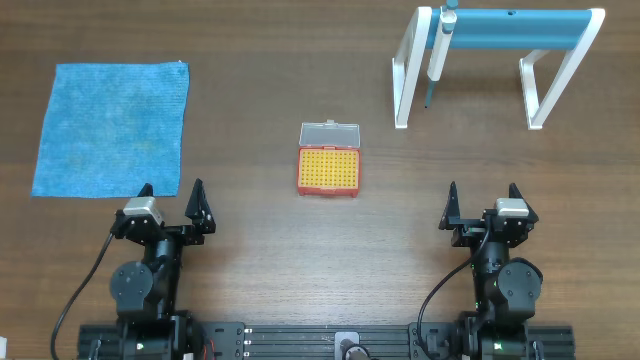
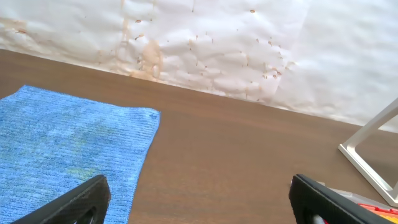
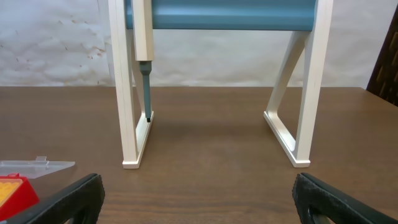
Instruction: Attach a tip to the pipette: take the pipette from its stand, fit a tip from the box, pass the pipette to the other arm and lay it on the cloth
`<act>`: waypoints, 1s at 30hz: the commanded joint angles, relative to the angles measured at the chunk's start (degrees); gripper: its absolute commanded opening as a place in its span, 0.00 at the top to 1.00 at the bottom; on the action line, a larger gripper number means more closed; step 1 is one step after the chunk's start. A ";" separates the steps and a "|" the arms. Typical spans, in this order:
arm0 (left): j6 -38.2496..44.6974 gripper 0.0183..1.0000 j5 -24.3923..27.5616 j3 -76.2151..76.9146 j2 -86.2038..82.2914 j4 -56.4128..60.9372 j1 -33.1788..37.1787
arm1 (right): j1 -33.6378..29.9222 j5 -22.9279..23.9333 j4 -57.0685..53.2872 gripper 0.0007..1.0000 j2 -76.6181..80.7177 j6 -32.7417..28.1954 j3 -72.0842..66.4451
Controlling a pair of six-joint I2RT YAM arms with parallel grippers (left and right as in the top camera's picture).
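Surface: dark brown wood-grain table (image 1: 250, 260). Behind its far edge is a white crinkled sheet wall (image 2: 249, 50) with brownish stains. A dark panel (image 3: 387, 56) stands at the side of the right wrist view.

Left gripper (image 1: 172, 186): fingers spread wide, nothing between them, touching nothing, held low near its own base. The rectangular blue woven cloth (image 1: 112, 130) lies flat just ahead of it and to its left, one corner reaching in front of the left finger.

Right gripper (image 1: 482, 187): jaws likewise wide apart and empty, near its base. Straight ahead, well apart from it, stands the white-legged stand (image 1: 560, 80) with a teal crossbar. The slim teal-and-white pipette (image 1: 440, 50) hangs upright from the bar's end, on the side nearer the left arm, its lower end beside the stand's leg.

The red tip box (image 1: 328, 172), with yellow tips and its clear lid folded back, sits ahead of both grippers, roughly midway between them.

Limits: the pipette's head is cut off at the top view's edge, and the right wrist view shows its lower shaft only. Whether that end carries a tip cannot be made out. Both wrist views catch just a corner of the tip box.
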 commanded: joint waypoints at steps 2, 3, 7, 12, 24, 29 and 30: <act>0.50 0.07 0.24 -0.07 -0.44 -0.44 -0.24 | 0.24 0.07 0.63 0.02 2.64 -0.55 0.98; 0.50 0.07 0.24 -0.07 -0.44 -0.44 -0.24 | 0.24 0.04 2.05 0.02 4.20 -0.57 1.36; 0.50 0.07 0.24 -0.07 -0.42 -0.44 -0.24 | 0.24 -0.20 10.29 0.02 11.47 -0.57 1.86; 0.50 0.07 0.24 -0.07 -0.44 -0.44 -0.24 | 1.09 -0.15 23.45 0.02 24.98 -0.57 3.37; 0.50 0.07 0.24 -0.07 -0.44 -0.44 -0.24 | 5.07 -0.09 55.01 0.02 66.84 -0.59 17.33; 0.50 0.07 0.24 -0.07 -0.42 -0.44 -0.24 | 5.14 0.22 65.72 0.02 81.22 -0.61 23.71; 0.50 0.07 0.24 -0.07 -0.44 -0.44 -0.24 | 5.18 0.61 66.51 0.02 82.71 -0.61 24.65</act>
